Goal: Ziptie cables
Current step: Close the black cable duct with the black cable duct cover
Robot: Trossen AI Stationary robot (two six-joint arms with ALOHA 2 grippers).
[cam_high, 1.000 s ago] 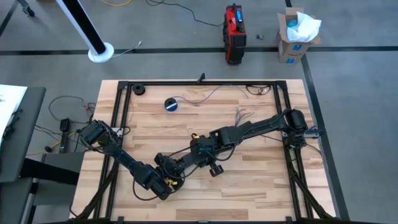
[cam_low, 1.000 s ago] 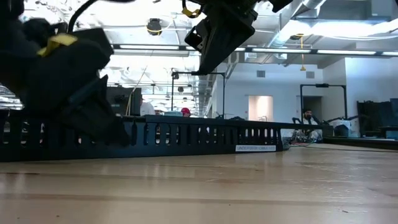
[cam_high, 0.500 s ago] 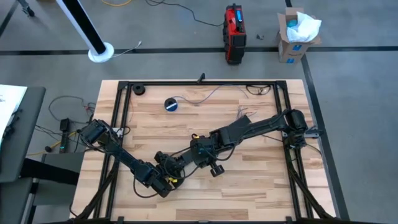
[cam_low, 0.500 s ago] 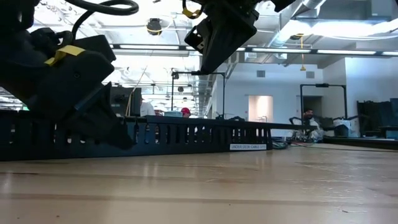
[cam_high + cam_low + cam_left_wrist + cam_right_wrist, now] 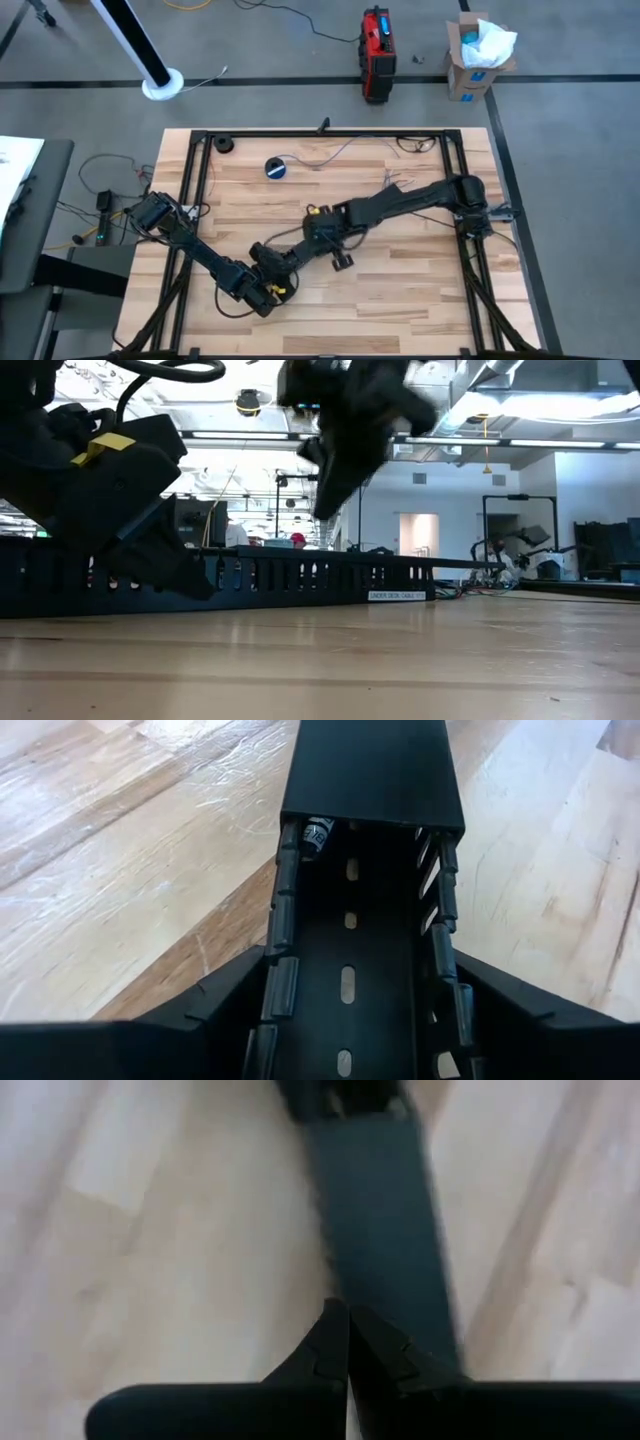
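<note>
A black slotted cable duct (image 5: 355,870) lies on the wooden table (image 5: 400,280). A flat cover (image 5: 370,770) closes its far part. My left gripper (image 5: 350,995) is shut on the duct's open end, near the table's middle front (image 5: 268,270). My right gripper (image 5: 347,1315) is shut and hangs over the cover's edge (image 5: 385,1210), farther along the duct (image 5: 320,232). Whether it touches the cover, I cannot tell. The cables, thin loose wires (image 5: 388,182), lie on the table toward the far right, untouched. My left gripper pinches the duct between its two fingers, one on each slotted side wall (image 5: 282,940), at the uncovered end. The duct runs on straight ahead past the fingers. Its underside rests on the table (image 5: 300,595).
A blue-and-black tape roll (image 5: 277,167) sits at the far left. More thin wires (image 5: 335,152) trail along the far edge, and a tangle (image 5: 415,145) lies in the far right corner. Black rails (image 5: 195,190) frame the table.
My right gripper has moved a little toward the far edge and come down closer to the duct, turning as it went. The duct has slid slightly along the table with my left gripper, which stays shut on it.
</note>
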